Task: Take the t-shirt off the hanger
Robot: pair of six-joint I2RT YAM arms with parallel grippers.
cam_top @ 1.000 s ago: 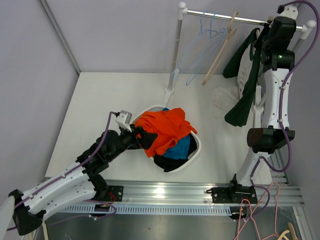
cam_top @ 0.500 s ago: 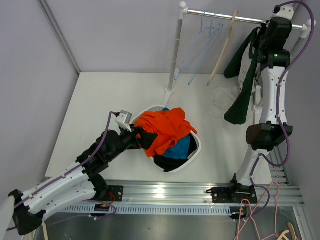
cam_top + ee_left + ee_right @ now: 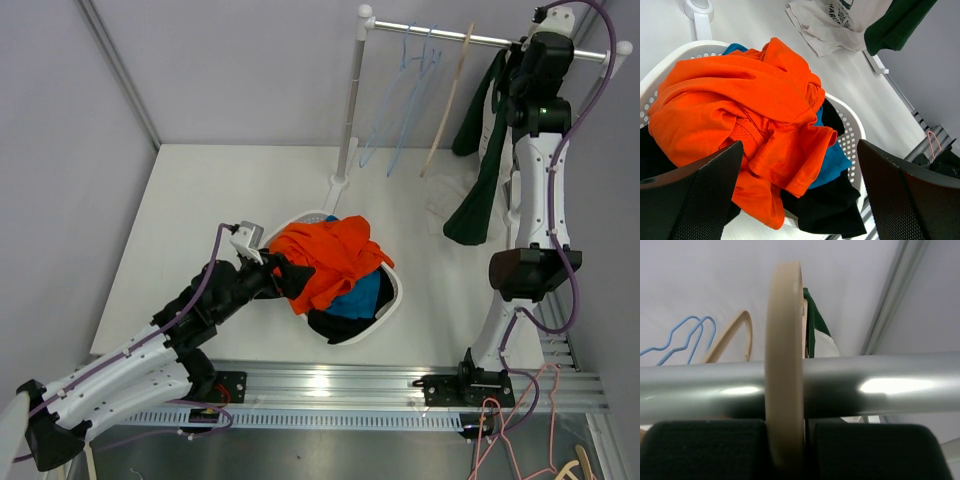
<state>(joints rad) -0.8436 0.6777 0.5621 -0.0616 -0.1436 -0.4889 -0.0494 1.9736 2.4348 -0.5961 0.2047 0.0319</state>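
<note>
Dark green t-shirt (image 3: 468, 220) is hanging far right, while nearest, the left gripper (image 3: 798, 150) is hovering, jaws wide apart, over the white perforated plastic basket (image 3: 852, 117) of orange clothes. Beyond, the right gripper (image 3: 785, 440) is clamping the hook of the tan wooden hanger (image 3: 784, 340) on the silver metal rail (image 3: 880, 385). Lifting that hook off is probably coming next.
</note>
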